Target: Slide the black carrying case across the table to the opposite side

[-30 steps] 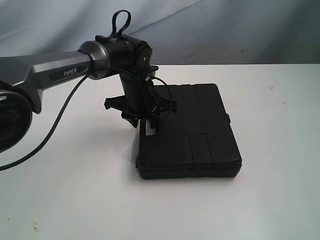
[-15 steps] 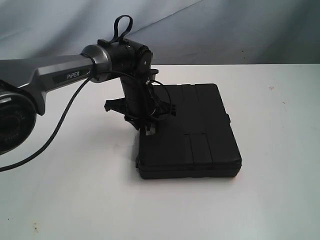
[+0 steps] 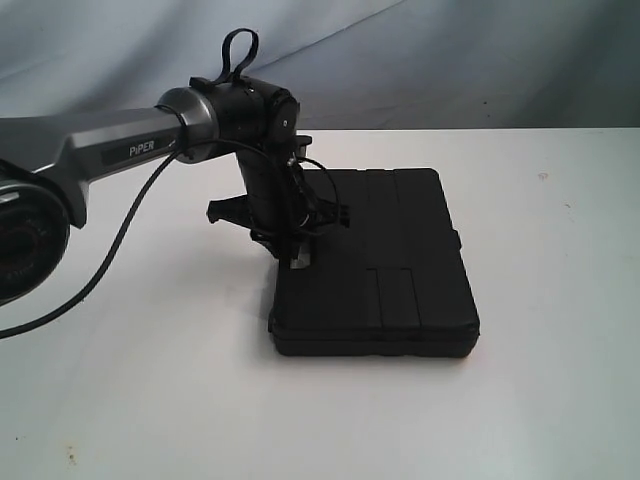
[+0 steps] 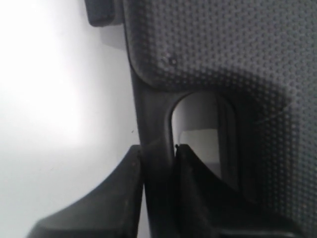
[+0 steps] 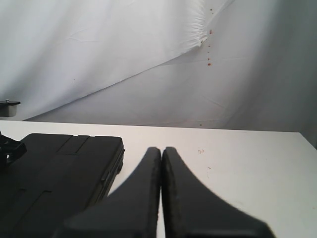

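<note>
The black carrying case (image 3: 390,260) lies flat on the white table (image 3: 150,400), near the middle. My left gripper (image 3: 295,255) points down at the case's left edge. In the left wrist view the left gripper (image 4: 158,153) is shut on the case's handle bar (image 4: 151,109), one finger on each side of it, beside the case's dotted lid (image 4: 223,49). My right gripper (image 5: 161,151) is shut with nothing in it and stays high over the table to the right of the case (image 5: 54,173). The exterior view does not show the right gripper.
A blue-grey cloth backdrop (image 3: 450,50) hangs behind the table's far edge. The left arm's cable (image 3: 110,260) loops down over the left part of the table. A small dark speck (image 3: 543,177) marks the table at the far right. White tabletop lies on every side of the case.
The left gripper's jaws have closed onto the case's handle. The arm and the case have shifted slightly to the left. The right gripper has stayed shut.
</note>
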Robot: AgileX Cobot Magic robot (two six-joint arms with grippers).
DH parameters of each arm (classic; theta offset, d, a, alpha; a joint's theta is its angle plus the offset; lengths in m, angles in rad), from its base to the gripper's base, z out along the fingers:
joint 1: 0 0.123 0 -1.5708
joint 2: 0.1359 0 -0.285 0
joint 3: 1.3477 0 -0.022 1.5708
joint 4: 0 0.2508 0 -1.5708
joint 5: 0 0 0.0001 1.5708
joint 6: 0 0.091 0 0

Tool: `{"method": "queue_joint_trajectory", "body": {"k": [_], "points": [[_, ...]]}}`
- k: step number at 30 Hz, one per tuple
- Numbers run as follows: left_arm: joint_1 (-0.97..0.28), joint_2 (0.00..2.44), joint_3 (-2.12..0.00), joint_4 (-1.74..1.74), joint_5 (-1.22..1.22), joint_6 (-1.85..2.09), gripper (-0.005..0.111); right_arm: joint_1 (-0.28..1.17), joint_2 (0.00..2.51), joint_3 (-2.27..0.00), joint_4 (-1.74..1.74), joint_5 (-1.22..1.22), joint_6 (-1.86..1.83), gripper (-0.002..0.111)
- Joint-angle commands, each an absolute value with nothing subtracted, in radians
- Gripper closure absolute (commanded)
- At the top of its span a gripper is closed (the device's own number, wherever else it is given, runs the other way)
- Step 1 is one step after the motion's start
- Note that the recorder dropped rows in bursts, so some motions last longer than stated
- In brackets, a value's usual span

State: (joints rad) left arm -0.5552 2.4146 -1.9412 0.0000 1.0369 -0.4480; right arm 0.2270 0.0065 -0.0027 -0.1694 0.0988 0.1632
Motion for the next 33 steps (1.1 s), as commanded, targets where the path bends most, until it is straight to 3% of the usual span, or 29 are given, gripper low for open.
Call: {"method": "queue_joint_trajectory", "body": {"k": [1, 15, 33], "points": [[-0.543, 2.411, -1.937, -0.013, 1.064, -0.405, 0.107, 0.219, 0.000, 0.000, -0.171, 0.095, 0.164, 0.108], [-0.440, 2.277, -1.652, 0.020, 0.931, -0.380, 0.107, 0.219, 0.000, 0.000, -0.171, 0.095, 0.164, 0.108], [-0.306, 2.198, -1.471, 0.091, 0.868, -0.281, 0.107, 0.219, 0.000, 0.000, -0.171, 0.095, 0.164, 0.108]]}}
